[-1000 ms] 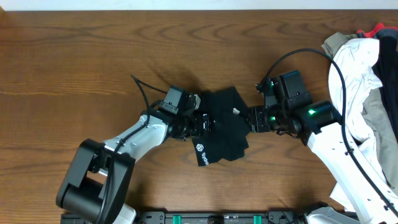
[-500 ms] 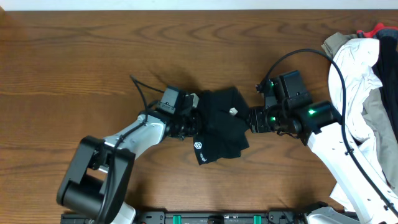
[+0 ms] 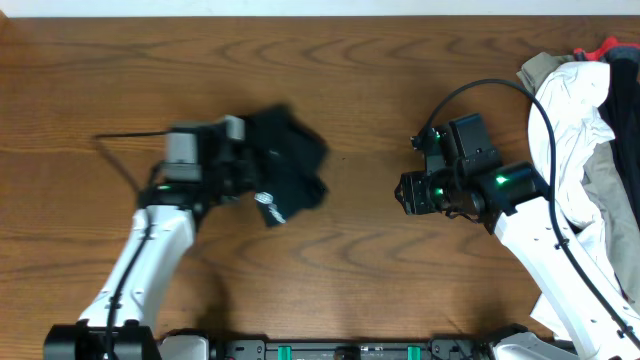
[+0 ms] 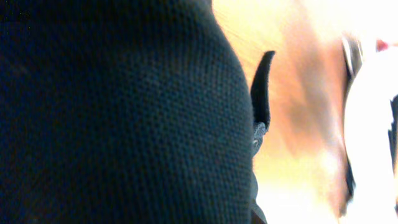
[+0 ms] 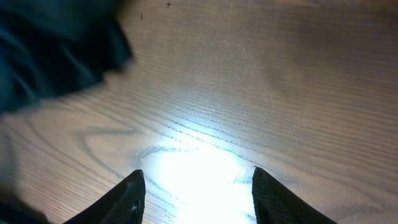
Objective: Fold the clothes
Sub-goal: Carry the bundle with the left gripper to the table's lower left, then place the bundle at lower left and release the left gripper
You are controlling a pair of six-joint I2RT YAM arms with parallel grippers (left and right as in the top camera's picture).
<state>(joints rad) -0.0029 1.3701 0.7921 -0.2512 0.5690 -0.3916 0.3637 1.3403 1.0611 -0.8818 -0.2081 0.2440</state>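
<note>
The clothes, a black shirt [image 3: 288, 165], hang bunched up at the table's left centre, with a bit of white print [image 3: 265, 200] on the lower edge. My left gripper [image 3: 250, 168] is shut on the shirt's left side, its fingertips buried in the fabric. In the left wrist view the black knit [image 4: 118, 112] fills most of the frame and hides the fingers. My right gripper [image 3: 405, 192] stands open over bare wood to the right of the shirt, well apart from it. The right wrist view shows nothing between the two fingertips [image 5: 132, 198], and the shirt [image 5: 50, 56] lies at the upper left.
A heap of white and beige garments [image 3: 580, 100] with a red item [image 3: 605, 48] covers the table's right edge, beside the right arm. A black cable [image 3: 120, 138] trails left of the left arm. The table's near edge carries a black rail [image 3: 330, 350].
My left gripper has closed on the shirt and swung left with it, pulling it away from the centre. The right gripper has stayed in place and no longer touches the fabric.
</note>
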